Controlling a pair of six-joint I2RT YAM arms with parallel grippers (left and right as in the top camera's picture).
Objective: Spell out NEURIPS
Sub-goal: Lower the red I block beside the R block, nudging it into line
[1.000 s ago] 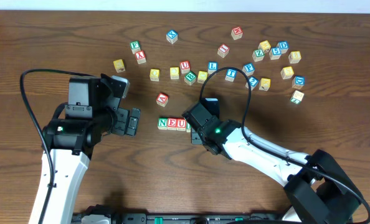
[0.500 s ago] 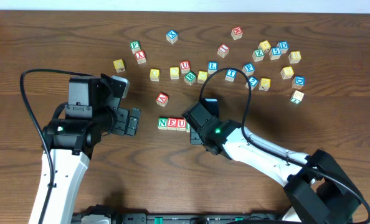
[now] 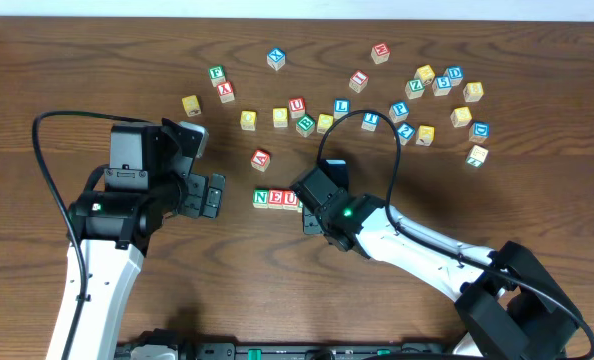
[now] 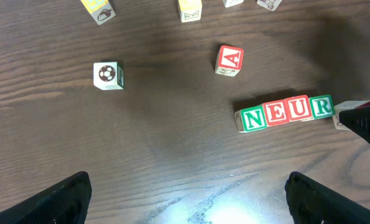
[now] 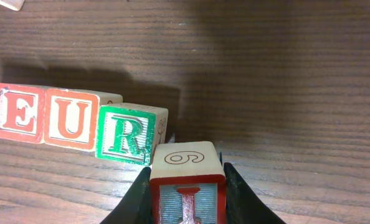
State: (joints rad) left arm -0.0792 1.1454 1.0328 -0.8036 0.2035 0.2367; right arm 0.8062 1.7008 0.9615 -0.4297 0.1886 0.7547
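Cubes N, E, U and R stand in a row (image 4: 284, 112) on the dark wooden table (image 4: 141, 149). The overhead view shows the N, E, U part of that row (image 3: 275, 198), its right end covered by my right gripper (image 3: 313, 212). The E (image 5: 20, 113), U (image 5: 71, 118) and green R (image 5: 126, 132) appear in the right wrist view. My right gripper (image 5: 187, 190) is shut on a red-framed I cube (image 5: 187, 186) with a 6 on its top face, just right of the R and slightly nearer. My left gripper (image 4: 187, 199) hangs open over bare wood, left of the row.
A red A cube (image 4: 229, 60) lies just behind the row, and a soccer-ball cube (image 4: 107, 75) farther left. Several loose letter cubes are scattered across the back of the table (image 3: 377, 100). The right arm's black cable (image 3: 362, 120) arches over some of them.
My right gripper has edged slightly left toward the row's right end with the I cube in it. The left arm has not moved.
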